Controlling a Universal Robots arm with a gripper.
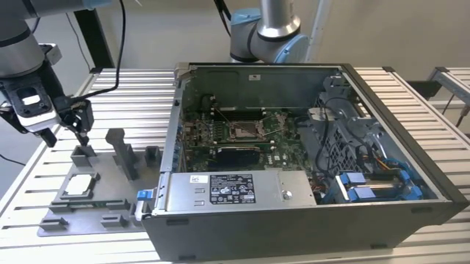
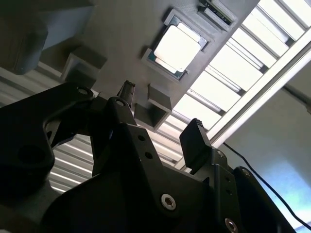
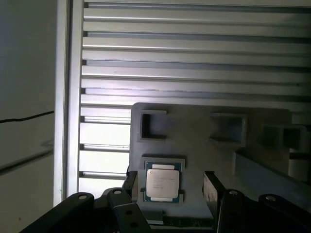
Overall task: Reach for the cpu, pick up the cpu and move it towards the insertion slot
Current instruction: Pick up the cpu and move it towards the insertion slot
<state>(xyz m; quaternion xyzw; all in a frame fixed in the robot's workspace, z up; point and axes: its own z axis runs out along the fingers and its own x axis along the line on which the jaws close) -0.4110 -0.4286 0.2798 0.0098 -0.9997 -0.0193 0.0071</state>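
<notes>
The cpu (image 1: 79,185) lies flat in its seat on the grey fixture plate (image 1: 103,206), silvery-white face up, at the exterior view's left. It also appears in both wrist views (image 2: 177,46) (image 3: 163,180). My gripper (image 1: 66,137) hangs open above the plate, higher than the cpu and farther back, with nothing between its fingers. In the first wrist view the gripper (image 3: 170,187) frames the chip between its two dark fingers (image 3: 212,187). The insertion slot (image 1: 245,130), a shiny metal-framed socket, sits on the green motherboard inside the open computer case.
Grey fixture blocks (image 1: 122,151) stand upright on the plate between the cpu and the case wall (image 1: 170,137). The case (image 1: 382,220) occupies the middle of the slatted aluminium table (image 1: 132,93). A second arm's base (image 1: 268,33) stands behind it.
</notes>
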